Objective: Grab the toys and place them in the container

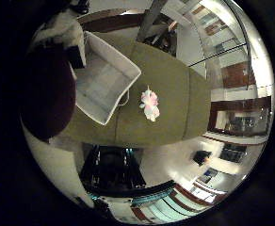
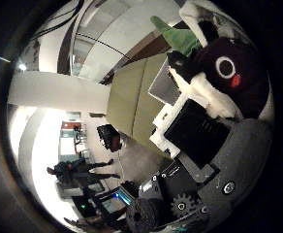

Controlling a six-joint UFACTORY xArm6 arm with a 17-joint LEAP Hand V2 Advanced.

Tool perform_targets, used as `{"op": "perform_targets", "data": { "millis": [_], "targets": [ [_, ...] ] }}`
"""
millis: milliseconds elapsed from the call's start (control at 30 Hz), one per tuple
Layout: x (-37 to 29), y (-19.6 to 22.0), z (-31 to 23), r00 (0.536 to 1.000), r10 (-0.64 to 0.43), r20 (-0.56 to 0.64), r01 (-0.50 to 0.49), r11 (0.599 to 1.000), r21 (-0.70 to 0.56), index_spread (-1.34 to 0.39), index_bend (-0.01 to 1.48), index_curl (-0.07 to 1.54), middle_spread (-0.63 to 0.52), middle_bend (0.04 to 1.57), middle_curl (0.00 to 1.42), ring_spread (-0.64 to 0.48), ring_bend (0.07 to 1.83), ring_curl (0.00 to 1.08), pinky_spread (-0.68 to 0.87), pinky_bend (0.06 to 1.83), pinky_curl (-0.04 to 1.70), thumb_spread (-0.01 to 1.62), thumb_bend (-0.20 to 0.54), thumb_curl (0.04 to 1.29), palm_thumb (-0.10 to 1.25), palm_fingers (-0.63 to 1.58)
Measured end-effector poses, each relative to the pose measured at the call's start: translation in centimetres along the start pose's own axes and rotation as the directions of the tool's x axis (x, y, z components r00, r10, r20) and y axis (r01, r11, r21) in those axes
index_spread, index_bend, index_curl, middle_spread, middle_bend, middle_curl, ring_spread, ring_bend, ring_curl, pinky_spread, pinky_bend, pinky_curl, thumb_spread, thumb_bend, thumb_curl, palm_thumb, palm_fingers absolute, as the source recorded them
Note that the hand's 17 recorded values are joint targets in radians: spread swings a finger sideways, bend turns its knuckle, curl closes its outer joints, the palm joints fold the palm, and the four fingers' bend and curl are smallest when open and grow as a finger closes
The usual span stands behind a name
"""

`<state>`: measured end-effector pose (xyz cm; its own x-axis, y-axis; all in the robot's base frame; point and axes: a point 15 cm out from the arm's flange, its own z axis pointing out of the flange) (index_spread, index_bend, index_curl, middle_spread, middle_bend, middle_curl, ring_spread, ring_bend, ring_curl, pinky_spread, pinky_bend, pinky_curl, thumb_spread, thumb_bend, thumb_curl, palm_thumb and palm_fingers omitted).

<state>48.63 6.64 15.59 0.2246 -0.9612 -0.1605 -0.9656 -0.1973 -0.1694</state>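
A dark maroon plush toy (image 2: 228,73) with a white-ringed eye, a red spot and a green part sits right against my palm. My right hand (image 2: 195,131) has its white and black fingers curled round it. Well below on the olive-green table (image 1: 175,84) stands an open white rectangular container (image 1: 100,84) with nothing showing inside. The held plush hides the container's side nearest it. A small pink and white toy (image 1: 149,104) lies on the table just beside the container's rim.
The table's edge drops to a pale floor, where a dark rack (image 1: 111,169) stands. A white pillar (image 2: 59,92) and a dark chair (image 2: 110,137) stand farther off in the room.
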Motion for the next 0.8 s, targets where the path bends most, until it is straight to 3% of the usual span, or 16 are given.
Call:
{"op": "perform_targets", "data": {
  "millis": [100, 300, 533, 700, 800],
  "targets": [
    [-0.23, 0.12, 0.29, 1.0, -0.011, 0.002, 0.011, 1.0, -0.007, -0.45, 0.38, 0.94, -0.24, 0.87, 0.87, -0.28, 1.15, 0.71, -0.38, 1.17, 0.72, 1.01, -0.021, 0.61, 0.79, 0.82],
    [-0.3, 0.08, 0.29, 1.0, -0.013, 0.002, 0.013, 1.0, -0.006, -0.49, 0.24, 0.87, -0.25, 0.89, 0.85, -0.28, 1.17, 0.66, -0.37, 0.91, 0.66, 1.06, -0.017, 0.59, 0.81, 0.69],
    [-0.23, 0.26, 0.27, 1.0, -0.022, 0.0, 0.022, 1.0, -0.013, -0.55, 0.21, 0.71, -0.23, 0.64, 0.71, -0.23, 1.01, 0.57, -0.09, 0.86, 0.66, 1.13, -0.017, 0.54, 0.82, 0.37],
    [-0.24, 0.43, 0.31, 0.999, -0.046, 0.004, 0.046, 0.999, -0.019, -0.52, 0.22, 0.59, -0.14, 0.43, 0.57, -0.11, 0.81, 0.47, 0.16, 0.86, 0.63, 1.17, -0.018, 0.51, 0.8, 0.19],
    [-0.26, 0.48, 0.33, 0.999, -0.054, 0.003, 0.054, 0.998, -0.022, -0.5, 0.2, 0.53, -0.11, 0.38, 0.51, -0.06, 0.71, 0.41, 0.27, 0.82, 0.59, 1.17, -0.018, 0.5, 0.79, 0.17]
  ]
}}
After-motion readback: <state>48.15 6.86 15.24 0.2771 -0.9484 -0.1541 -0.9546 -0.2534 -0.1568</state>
